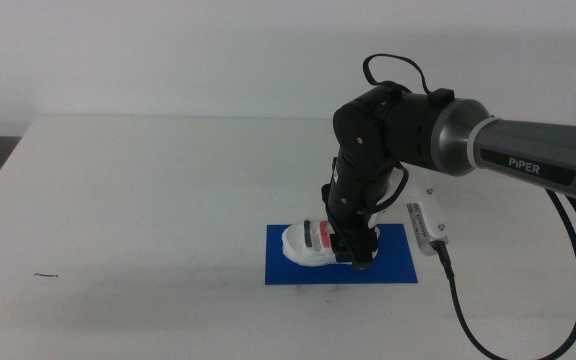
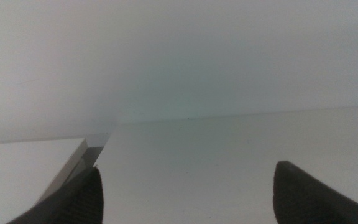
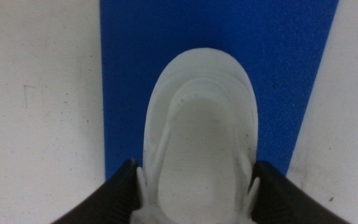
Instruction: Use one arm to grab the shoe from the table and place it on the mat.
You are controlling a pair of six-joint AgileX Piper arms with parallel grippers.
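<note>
Here the right gripper [image 3: 194,186] has its fingers [image 3: 114,193] clamped on both sides of the shoe [image 3: 197,130], which sits on the mat [image 1: 393,262]. Left gripper [image 2: 185,196] is spread wide, holding nothing, well apart from the mat.

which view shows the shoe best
The right wrist view: the shoe fills it, seen from above over the mat, between the right tool jaws. The middle view shows it small, partly behind the arm. The left wrist view shows none of it.
</note>
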